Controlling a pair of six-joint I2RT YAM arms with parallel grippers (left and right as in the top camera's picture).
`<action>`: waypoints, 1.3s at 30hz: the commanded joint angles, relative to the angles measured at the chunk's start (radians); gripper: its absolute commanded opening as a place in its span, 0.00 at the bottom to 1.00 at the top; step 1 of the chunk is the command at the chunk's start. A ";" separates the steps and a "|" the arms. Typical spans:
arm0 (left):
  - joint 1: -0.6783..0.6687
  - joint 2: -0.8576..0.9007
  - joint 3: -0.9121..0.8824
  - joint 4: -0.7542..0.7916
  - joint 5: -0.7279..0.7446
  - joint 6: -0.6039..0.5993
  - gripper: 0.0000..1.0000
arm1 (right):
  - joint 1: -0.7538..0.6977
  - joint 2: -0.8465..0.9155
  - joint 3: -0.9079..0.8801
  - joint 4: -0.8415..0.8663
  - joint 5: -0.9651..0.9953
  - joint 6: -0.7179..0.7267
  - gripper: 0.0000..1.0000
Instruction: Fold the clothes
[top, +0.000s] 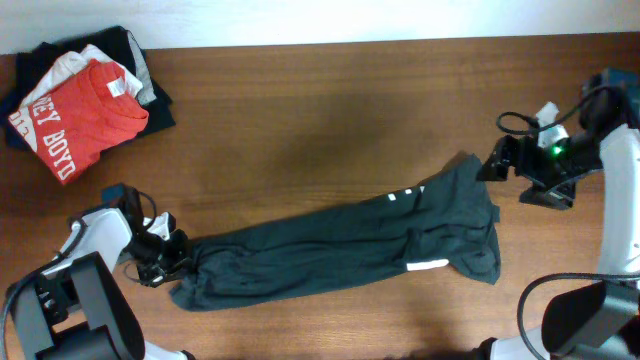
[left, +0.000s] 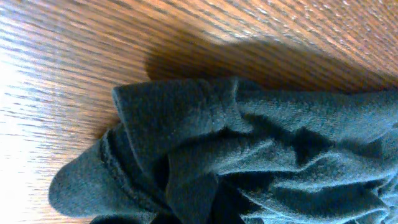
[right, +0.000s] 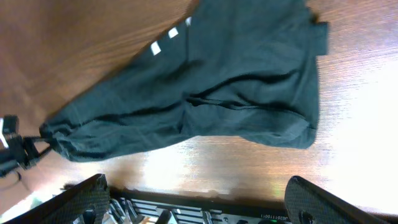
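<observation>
Dark charcoal soft-fabric T-shirt (top: 350, 245): stretched in long crumpled band across near side of brown wood-grain worktop (top: 300, 100), wider at right end. White lettering mostly folded under; only small white fragments show, unreadable. Left claw (top: 168, 255) clenched on bunched left end. Its fingers hidden in left wrist view, where soft wrinkled folds and stitched hem fill lower part of frame. Right claw (right: 196, 186) released, fingers wide, empty, just beside shirt's right end. Far left corner: red T-shirt (top: 85, 115), white "BOYD" legible, preceding letters partly hidden, atop grey and white folded pieces (top: 140, 72).
</observation>
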 joint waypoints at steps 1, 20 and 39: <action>-0.030 0.071 -0.014 -0.020 -0.037 -0.082 0.00 | 0.074 -0.014 0.015 -0.014 0.005 -0.014 0.94; -0.568 -0.238 0.383 -0.362 -0.134 -0.323 0.00 | 0.165 -0.014 0.011 0.001 0.081 -0.010 0.94; -0.868 0.064 0.569 -0.211 -0.010 -0.416 0.00 | 0.165 -0.014 0.011 0.013 0.101 -0.011 0.94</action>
